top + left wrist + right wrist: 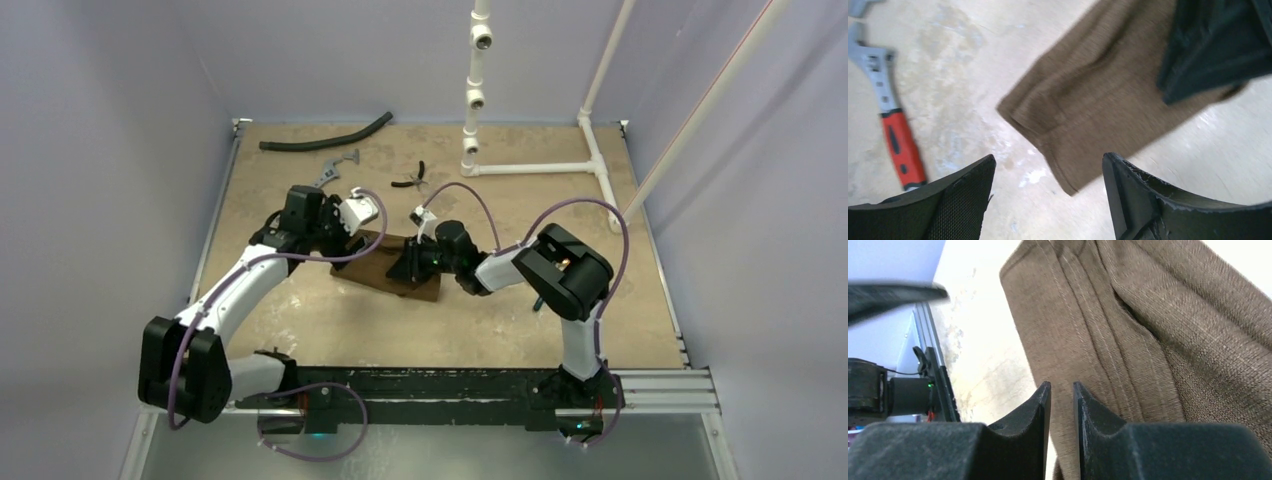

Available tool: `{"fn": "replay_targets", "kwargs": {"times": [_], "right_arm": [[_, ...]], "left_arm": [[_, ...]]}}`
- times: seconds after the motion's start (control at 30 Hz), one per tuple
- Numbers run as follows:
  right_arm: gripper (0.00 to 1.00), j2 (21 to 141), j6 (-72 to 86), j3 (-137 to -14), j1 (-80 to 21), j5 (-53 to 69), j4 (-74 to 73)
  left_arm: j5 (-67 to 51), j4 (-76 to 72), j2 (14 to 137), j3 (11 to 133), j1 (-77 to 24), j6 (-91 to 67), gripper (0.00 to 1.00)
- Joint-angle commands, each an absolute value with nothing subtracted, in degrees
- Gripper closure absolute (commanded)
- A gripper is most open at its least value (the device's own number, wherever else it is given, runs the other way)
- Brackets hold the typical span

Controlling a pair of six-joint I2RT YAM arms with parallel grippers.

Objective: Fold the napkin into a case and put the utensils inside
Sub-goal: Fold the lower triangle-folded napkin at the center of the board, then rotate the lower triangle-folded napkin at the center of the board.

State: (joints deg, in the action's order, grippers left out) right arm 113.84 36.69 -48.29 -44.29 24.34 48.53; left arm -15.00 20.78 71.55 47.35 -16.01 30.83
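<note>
While the napkin (1098, 105) lies as a folded, layered strip near the middle of the table (948, 75), the folding step is judged to be in hand and the case not yet formed. The left tool (1048, 157) is seen spread wide just above one corner of the cloth. Nothing is held between its pads, and no contact with the cloth is made out. The right tool (1061, 385) is set low over the napkin from the other side, its jaws drawn almost together so that only a thin slit is left. Whether a fold is pinched there or merely pressed cannot be told. Several parallel stitched hems are noted in the right wrist view, so more than one layer is taken to be stacked. A red-handled wrench (900, 145) lies on the table to one side, apart from the cloth. The utensils cannot be identified for certain in any view. For the next move, the left tool is judged to need lowering onto the free corner and closing on a single edge. The stack would have to be pinned by the right tool, so that the fold can be carried over without the layers sliding.
</note>
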Motion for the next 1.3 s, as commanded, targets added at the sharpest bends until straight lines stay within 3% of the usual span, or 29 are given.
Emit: {"fn": "replay_targets", "kwargs": {"times": [0.0,0.27,0.53,0.77,1.07,1.27], "right_arm": [[0.73,107.1,34.5,-53.3,-43.8,23.4,42.5],[0.76,111.0,26.1,-61.7,-40.0,20.3,29.7],[0.80,112.0,22.6,-59.9,-38.2,11.4,22.6],[0.82,103.4,29.3,-46.1,-39.3,13.3,26.9],[0.81,96.0,40.8,-35.3,-51.8,16.9,35.4],[0.79,84.0,36.4,-36.7,-48.1,18.3,23.3]], "left_arm": [[-24.0,32.1,71.5,46.6,-16.0,35.7,0.25],[-19.7,28.3,79.7,44.0,-17.8,40.5,0.36],[-6.8,21.7,89.2,48.0,-18.8,37.3,0.46],[-3.6,18.8,97.2,57.6,-23.3,31.9,0.47],[-4.8,18.4,111.8,78.0,-26.2,28.7,0.44],[-12.9,29.0,113.0,90.4,-25.3,28.6,0.39]]}}
